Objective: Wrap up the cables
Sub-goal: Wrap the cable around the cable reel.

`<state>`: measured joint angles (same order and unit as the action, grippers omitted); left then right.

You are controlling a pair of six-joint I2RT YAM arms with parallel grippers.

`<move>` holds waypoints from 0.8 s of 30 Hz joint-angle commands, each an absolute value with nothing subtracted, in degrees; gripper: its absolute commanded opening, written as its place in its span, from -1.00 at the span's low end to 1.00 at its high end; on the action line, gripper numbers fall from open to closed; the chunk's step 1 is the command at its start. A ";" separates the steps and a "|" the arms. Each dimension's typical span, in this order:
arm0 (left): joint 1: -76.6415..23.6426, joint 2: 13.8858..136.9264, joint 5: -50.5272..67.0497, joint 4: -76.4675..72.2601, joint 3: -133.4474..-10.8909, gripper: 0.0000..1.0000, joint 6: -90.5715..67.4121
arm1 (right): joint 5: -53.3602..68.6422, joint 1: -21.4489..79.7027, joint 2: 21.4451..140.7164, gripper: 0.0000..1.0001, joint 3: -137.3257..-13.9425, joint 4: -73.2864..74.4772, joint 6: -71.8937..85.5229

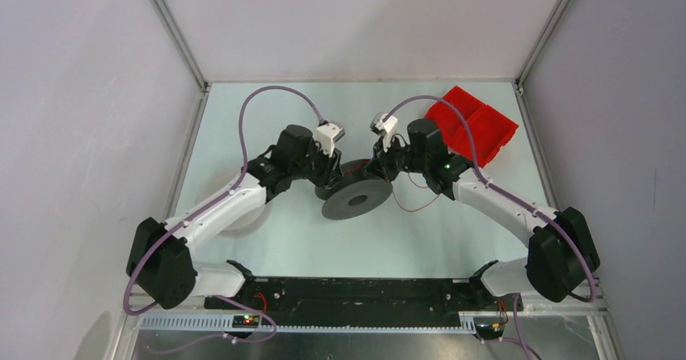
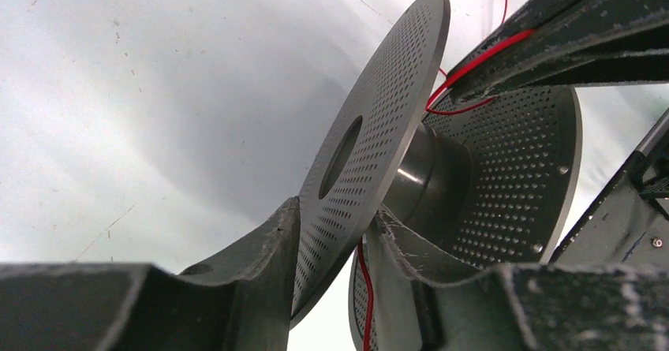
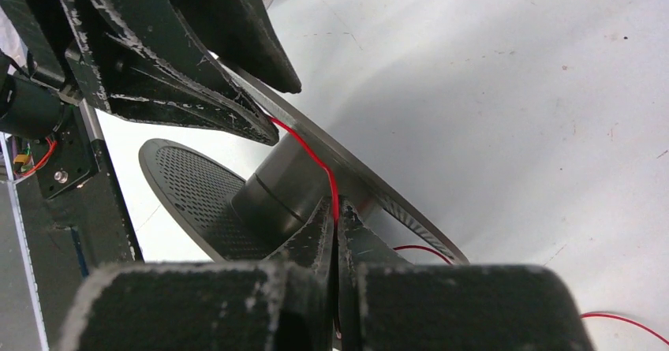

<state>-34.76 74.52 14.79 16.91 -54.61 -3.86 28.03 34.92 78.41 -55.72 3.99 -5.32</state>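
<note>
A dark grey perforated spool point(image 1: 356, 198) is tilted on edge at the table's middle. My left gripper point(image 1: 330, 184) is closing on its near flange point(image 2: 379, 114), one finger on each face. The cable here is a thin red wire point(image 3: 312, 150), not a pale strand. It runs from the spool's hub point(image 3: 284, 185) into my right gripper point(image 3: 335, 209), which is shut on it next to the hub. The slack loops on the table point(image 1: 421, 202). The right gripper's fingers point(image 2: 552, 43) show in the left wrist view. I cannot make out a white spool.
A red bin point(image 1: 473, 125) stands at the back right, behind the right arm. Both arms' purple hoses point(image 1: 267, 93) arch above the table. The metal frame posts rise at the back corners.
</note>
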 commanded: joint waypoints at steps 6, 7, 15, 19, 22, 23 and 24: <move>-35.68 73.77 16.14 15.20 -53.49 -0.34 -0.26 | 31.28 34.16 79.76 -1.00 -55.37 -1.49 -2.92; -35.66 73.68 16.07 15.20 -53.52 -0.37 -0.17 | 31.40 34.07 79.90 -1.00 -55.37 -1.60 -2.95; -35.63 73.67 14.87 15.49 -53.68 -0.69 -0.09 | 32.36 33.35 80.73 -1.00 -55.37 -1.73 -3.90; -35.66 74.19 14.80 15.87 -53.33 -0.61 -0.70 | 33.20 32.94 81.13 -1.00 -55.37 -1.25 -4.49; -35.67 74.49 14.65 16.02 -52.81 -0.46 -1.37 | 33.46 32.47 81.38 -1.00 -55.37 -0.83 -4.82; -35.68 74.64 14.58 16.02 -52.73 -0.43 -1.62 | 33.52 32.41 81.43 -1.00 -55.37 -0.81 -4.96; -35.68 74.84 14.54 16.01 -52.73 -0.39 -1.73 | 33.74 32.21 81.53 -1.00 -55.37 -0.75 -5.07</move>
